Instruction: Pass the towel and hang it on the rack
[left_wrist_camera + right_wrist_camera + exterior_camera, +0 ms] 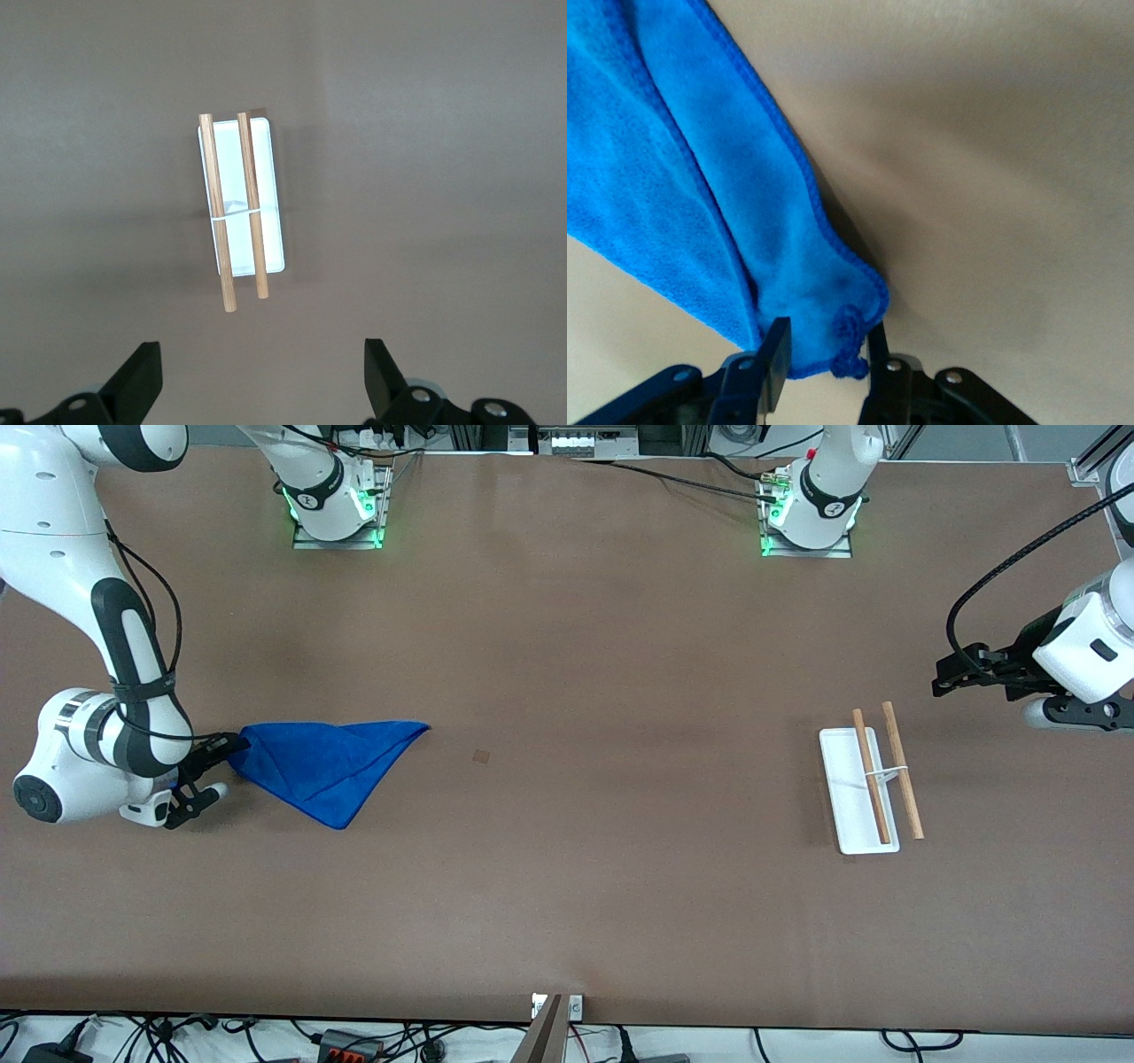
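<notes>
A blue towel [328, 766] lies folded in a rough triangle on the brown table toward the right arm's end. My right gripper [229, 760] is low at the towel's corner and part open around it. In the right wrist view the bunched corner of the towel [744, 204] fills the space between the gripper's [826, 341] two fingers. The rack [846, 797] stands toward the left arm's end, with a white base and two wooden bars [871, 779]. My left gripper [943, 677] hangs open and empty in the air beside the rack. Its wrist view shows the rack [270, 168] ahead of the open gripper [261, 354].
A small dark square mark [481, 756] lies on the table between the towel and the rack. Both arm bases [337, 505] stand along the table's edge farthest from the front camera. Cables hang below the table's near edge.
</notes>
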Robot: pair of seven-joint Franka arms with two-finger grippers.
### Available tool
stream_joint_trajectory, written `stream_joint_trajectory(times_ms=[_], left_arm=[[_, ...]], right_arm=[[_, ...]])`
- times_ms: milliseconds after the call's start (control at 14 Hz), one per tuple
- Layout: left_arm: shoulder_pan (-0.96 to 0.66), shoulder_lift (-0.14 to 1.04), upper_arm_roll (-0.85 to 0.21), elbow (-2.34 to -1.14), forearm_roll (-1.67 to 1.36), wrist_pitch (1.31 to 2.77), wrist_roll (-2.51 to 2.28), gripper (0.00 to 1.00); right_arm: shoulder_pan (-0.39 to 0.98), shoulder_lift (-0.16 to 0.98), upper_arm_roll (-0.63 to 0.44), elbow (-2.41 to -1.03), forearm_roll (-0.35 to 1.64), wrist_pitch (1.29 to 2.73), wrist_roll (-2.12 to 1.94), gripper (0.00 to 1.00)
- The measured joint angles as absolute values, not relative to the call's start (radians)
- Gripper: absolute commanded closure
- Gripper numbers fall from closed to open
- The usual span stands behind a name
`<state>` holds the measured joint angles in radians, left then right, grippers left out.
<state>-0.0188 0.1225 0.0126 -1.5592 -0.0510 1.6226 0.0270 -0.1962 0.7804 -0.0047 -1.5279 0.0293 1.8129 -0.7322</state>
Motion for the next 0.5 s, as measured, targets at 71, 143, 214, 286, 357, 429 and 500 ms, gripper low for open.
stream_joint_trajectory(times_ms=[71, 143, 214, 286, 357, 429, 500], left_arm=[[-0.019, 0.123, 0.013, -1.559, -0.051, 1.623, 0.027, 0.0], [-0.019, 0.123, 0.013, -1.559, -0.051, 1.623, 0.027, 0.0], [-0.019, 0.123, 0.013, -1.559, -0.051, 1.623, 0.027, 0.0], [-0.019, 0.123, 0.013, -1.559, -0.051, 1.623, 0.027, 0.0], [-0.019, 0.123, 0.013, -1.559, -0.051, 1.623, 0.027, 0.0], [-0.019, 0.123, 0.013, -1.559, -0.051, 1.623, 0.027, 0.0], [-0.019, 0.123, 0.013, -1.559, -0.051, 1.623, 0.027, 0.0]], right_arm=[[-0.196, 0.78, -0.004, -1.525, 0.029, 1.815, -0.732, 0.58], [-0.195, 0.78, -0.003, -1.523, 0.029, 1.816, -0.732, 0.6], [-0.194, 0.781, -0.002, -1.523, 0.029, 1.816, -0.732, 0.68], [-0.191, 0.781, 0.0, -1.523, 0.029, 1.816, -0.732, 0.75], [-0.187, 0.782, 0.0, -1.523, 0.029, 1.816, -0.732, 0.82], [-0.184, 0.783, 0.0, -1.523, 0.029, 1.816, -0.732, 0.93], [-0.182, 0.785, 0.0, -1.523, 0.029, 1.816, -0.732, 1.0]])
